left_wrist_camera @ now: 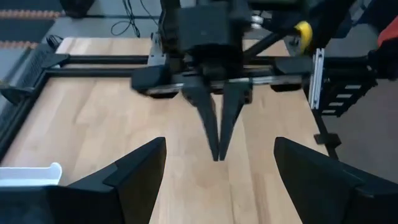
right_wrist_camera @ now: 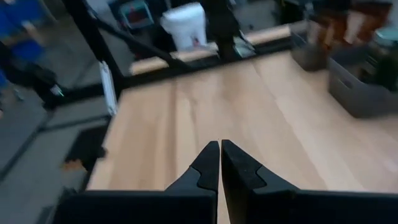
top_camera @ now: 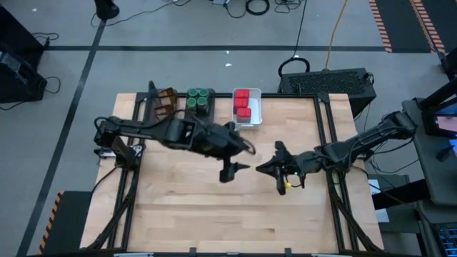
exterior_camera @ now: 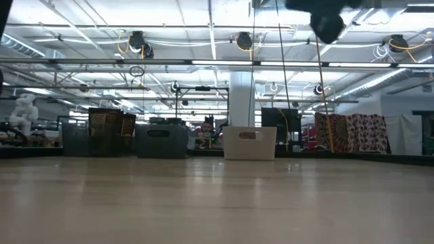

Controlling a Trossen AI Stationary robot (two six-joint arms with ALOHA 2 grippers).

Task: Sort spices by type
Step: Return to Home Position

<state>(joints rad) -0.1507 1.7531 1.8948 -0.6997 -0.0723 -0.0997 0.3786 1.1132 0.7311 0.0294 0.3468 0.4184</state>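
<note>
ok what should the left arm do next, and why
Probably pull the left pincer back toward its base: it hangs open and empty over the table, the right pincer sits shut nearby, and the red tins, green jars and brown packets already sit in separate bins.

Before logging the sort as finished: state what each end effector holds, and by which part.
Nothing is held. The left end effector is open and empty; the right end effector is shut on nothing.
</note>
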